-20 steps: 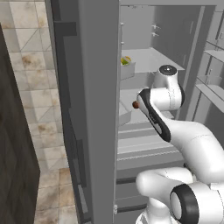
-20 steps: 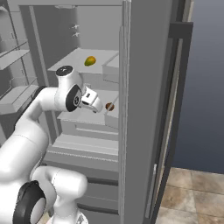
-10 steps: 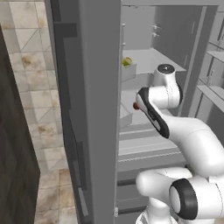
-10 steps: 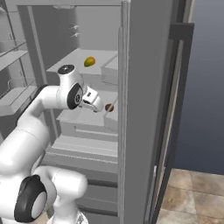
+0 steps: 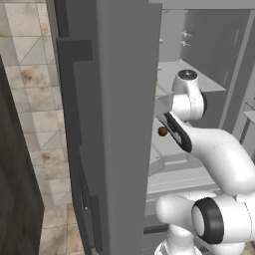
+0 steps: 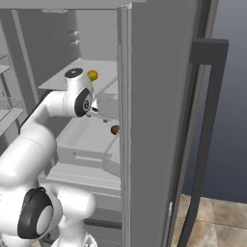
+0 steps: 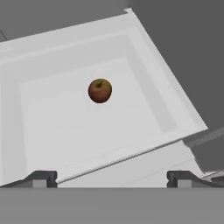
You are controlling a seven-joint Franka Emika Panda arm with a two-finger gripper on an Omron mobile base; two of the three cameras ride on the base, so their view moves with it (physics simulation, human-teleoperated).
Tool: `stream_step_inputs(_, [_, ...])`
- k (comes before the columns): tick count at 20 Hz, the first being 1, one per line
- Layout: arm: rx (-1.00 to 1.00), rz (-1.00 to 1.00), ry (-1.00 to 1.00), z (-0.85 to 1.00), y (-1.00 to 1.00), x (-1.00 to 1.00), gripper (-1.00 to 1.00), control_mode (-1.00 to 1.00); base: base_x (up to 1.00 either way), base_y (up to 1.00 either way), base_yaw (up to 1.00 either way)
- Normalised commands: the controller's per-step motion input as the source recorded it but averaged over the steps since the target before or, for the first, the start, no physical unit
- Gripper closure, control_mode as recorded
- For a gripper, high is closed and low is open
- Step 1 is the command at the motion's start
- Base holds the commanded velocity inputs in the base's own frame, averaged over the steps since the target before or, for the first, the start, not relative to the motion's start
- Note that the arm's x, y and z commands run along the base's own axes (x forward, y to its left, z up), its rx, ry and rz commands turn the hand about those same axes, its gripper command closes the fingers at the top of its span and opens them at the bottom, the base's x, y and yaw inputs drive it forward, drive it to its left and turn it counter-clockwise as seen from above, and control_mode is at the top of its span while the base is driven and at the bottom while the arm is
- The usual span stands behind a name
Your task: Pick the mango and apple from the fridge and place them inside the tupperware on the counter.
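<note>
Hovering its spread, empty pincer (image 7: 109,177) over the apple (image 7: 99,90) inside the fridge (image 6: 159,96), the arm is leaving the mango (image 6: 92,75) unpicked farther back.

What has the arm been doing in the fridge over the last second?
The arm's wrist has turned downward, aiming the open pincer at the apple lying in a pale fridge bin. Nothing was grasped or released. The apple and the mango on the shelf above stayed where they were.
</note>
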Motion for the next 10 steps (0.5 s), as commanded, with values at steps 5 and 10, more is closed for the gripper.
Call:
stream_step_inputs(5, [0.0, 0.01, 0.03, -0.15, 0.0, 0.01, -1.0, -1.0, 0.16, 0.0, 0.0])
stream_step_inputs(10, [-0.03, 0.03, 0.14, -0.6, 0.0, 0.01, -1.0, -1.0, 0.0, 0.0, 0.0])
